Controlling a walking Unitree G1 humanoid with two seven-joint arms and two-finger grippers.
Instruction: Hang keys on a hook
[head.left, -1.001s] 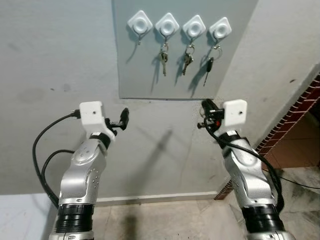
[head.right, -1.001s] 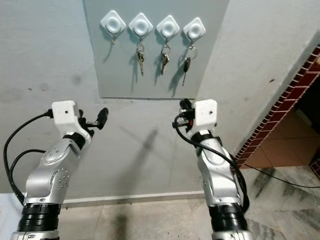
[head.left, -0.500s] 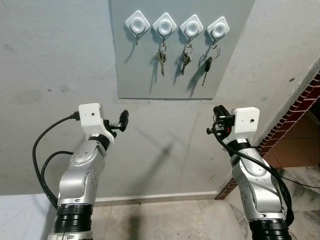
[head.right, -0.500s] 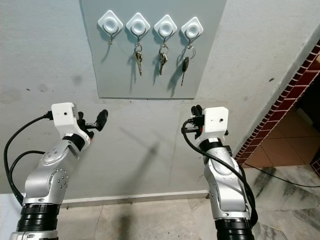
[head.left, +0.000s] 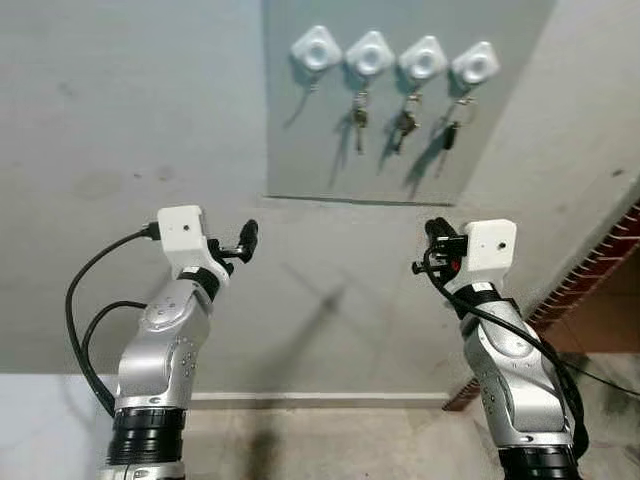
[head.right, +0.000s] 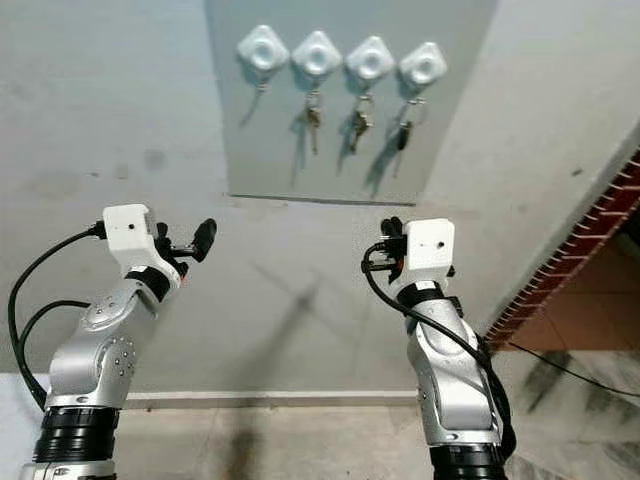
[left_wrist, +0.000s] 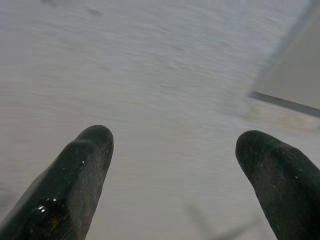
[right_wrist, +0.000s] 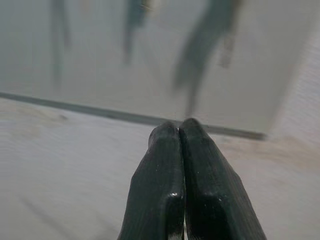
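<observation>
We face a grey wall (head.left: 120, 120) with a smoother grey panel (head.left: 300, 150) mounted on it, and across the panel's top runs a row of four white diamond-shaped hooks (head.left: 395, 58). The hook at the 9 o'clock end of the row (head.left: 317, 48) hangs bare; the other three each carry keys: a key bunch (head.left: 359, 112) on the second, another key bunch (head.left: 403, 122) on the third, and a black-headed key (head.left: 449, 133) on the fourth, all blurred. Our left gripper (left_wrist: 172, 150) is raised at 7 o'clock of the panel, pointing at the bare wall, its fingers (left_wrist: 70, 185) spread wide with nothing between them. Our right gripper (right_wrist: 179, 132) is raised at 5 o'clock of the panel, just below its lower edge, its fingers (right_wrist: 157, 190) pressed tight together and holding nothing that we can see. Below, a pale skirting (head.left: 320, 398) meets a tiled floor (head.left: 330, 445), and a red brick edge (head.left: 600, 270) rises at 3 o'clock
</observation>
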